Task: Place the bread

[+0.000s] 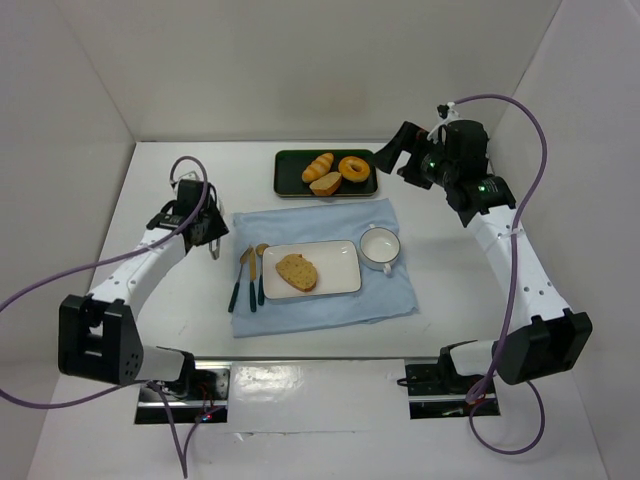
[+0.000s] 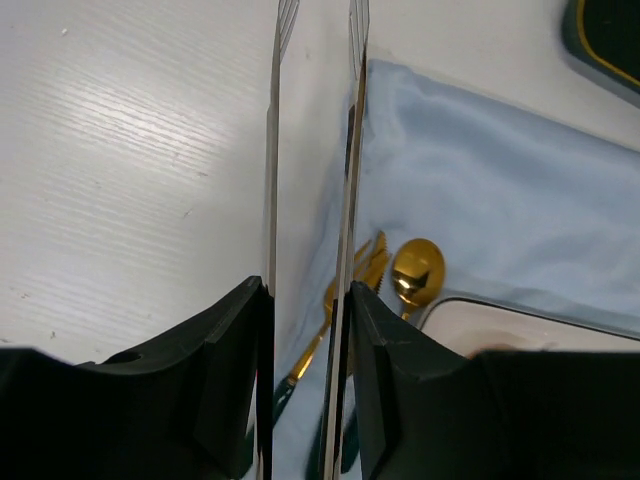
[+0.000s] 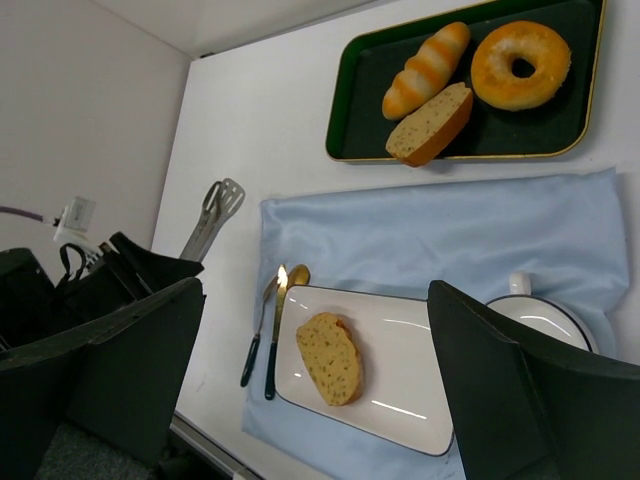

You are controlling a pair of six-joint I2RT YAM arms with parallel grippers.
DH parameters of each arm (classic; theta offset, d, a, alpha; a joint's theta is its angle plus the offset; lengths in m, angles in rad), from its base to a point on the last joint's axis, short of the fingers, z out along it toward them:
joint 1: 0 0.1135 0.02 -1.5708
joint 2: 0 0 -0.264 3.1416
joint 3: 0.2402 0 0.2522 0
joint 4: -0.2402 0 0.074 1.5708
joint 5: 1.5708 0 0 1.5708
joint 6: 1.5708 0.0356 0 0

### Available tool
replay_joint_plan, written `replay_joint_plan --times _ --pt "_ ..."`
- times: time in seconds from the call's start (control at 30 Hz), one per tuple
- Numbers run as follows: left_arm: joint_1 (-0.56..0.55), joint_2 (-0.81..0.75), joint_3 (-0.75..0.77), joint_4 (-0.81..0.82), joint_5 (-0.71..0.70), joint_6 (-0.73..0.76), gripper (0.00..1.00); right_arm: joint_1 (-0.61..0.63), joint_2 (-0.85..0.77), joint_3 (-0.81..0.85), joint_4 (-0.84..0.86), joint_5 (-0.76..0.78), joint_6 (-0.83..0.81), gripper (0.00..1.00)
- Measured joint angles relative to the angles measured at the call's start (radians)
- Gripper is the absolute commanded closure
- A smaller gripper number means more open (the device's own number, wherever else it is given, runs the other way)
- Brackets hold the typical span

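The bread (image 1: 297, 271), a flat golden-brown slice with a darker crust, lies on the left half of a white rectangular plate (image 1: 342, 258). It also shows in the right wrist view (image 3: 330, 358) on the plate (image 3: 410, 340). My left gripper (image 1: 205, 230) is shut on metal tongs (image 1: 214, 247) left of the cloth; the tong arms (image 2: 350, 200) run between its fingers (image 2: 308, 300) and stand slightly apart, holding nothing. My right gripper (image 1: 392, 156) is open and empty, raised at the back right, looking down on the plate (image 3: 315, 320).
A light blue cloth (image 1: 300, 225) lies under the plate. Gold cutlery with dark handles (image 1: 250, 278) lies left of the plate. A white cup (image 1: 379, 246) stands to its right. A dark green tray (image 1: 288, 175) at the back holds a ridged roll (image 1: 318, 166), a cut loaf piece (image 1: 326, 183) and a bagel (image 1: 354, 168).
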Motion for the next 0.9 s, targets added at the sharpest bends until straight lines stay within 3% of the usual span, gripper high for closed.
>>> replay_joint_plan --times 0.37,0.9 --pt "0.052 0.203 0.125 0.014 -0.052 0.132 0.50 -0.001 -0.001 0.000 0.000 0.000 -0.008 0.00" --pt "0.090 0.447 0.171 -0.013 -0.094 0.211 0.50 -0.037 -0.014 0.000 0.000 -0.008 -0.008 0.00"
